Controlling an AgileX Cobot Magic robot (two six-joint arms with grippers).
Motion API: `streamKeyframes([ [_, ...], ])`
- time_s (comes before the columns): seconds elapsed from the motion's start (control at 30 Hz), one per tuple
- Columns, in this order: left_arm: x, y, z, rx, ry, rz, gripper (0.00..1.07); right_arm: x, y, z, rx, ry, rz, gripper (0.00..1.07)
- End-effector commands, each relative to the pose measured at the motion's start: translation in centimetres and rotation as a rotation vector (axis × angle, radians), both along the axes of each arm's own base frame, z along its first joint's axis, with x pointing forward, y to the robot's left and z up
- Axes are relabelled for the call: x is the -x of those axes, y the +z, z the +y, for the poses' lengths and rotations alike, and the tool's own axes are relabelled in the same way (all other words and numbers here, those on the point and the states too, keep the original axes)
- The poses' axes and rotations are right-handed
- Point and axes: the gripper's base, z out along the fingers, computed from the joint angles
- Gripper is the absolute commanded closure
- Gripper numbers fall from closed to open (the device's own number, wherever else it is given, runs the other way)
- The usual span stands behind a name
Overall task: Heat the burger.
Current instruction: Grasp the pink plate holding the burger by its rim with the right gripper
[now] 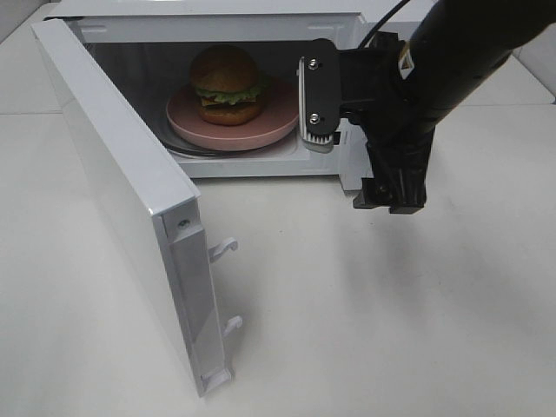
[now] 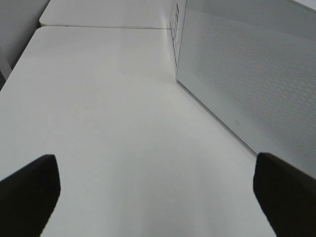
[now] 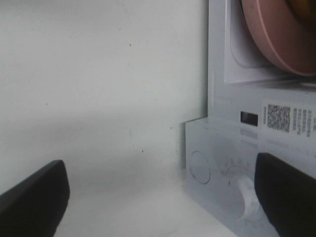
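Closest of all is the microwave door (image 1: 130,217), which swings wide open over the white counter (image 1: 347,330). Behind it, the burger (image 1: 226,84) sits on a pink plate (image 1: 278,122) inside the microwave (image 1: 217,17). The right fingers (image 3: 158,197) are spread apart and hold nothing; they hang just in front of the knob (image 3: 247,195), with the plate beyond them. The left fingers (image 2: 158,192) are spread too, empty, beside the outer face of the door. The door must shut before heating. If the right arm (image 1: 452,61) stays near the opening, the door could bang into it. A hard push could also slide the microwave.
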Motion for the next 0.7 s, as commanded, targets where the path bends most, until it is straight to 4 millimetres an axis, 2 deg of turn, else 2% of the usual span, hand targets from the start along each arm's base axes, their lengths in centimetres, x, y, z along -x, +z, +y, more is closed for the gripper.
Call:
streamKeyframes([
  [0.03, 0.3, 0.0, 0.0, 0.003, -0.003, -0.025, 0.06, -1.1, -0.3, 1.9, -0.015, 0.024, -0.022, 0.11],
  [0.47, 0.3, 0.0, 0.0, 0.003, -0.003, -0.025, 0.06, -4.2, -2.0, 4.5, -0.041, 0.033, -0.045, 0.13],
  [0.7, 0.3, 0.0, 0.0, 0.003, -0.003, -0.025, 0.06, -5.9, -4.0, 5.7, -0.030, 0.029, -0.027, 0.14],
])
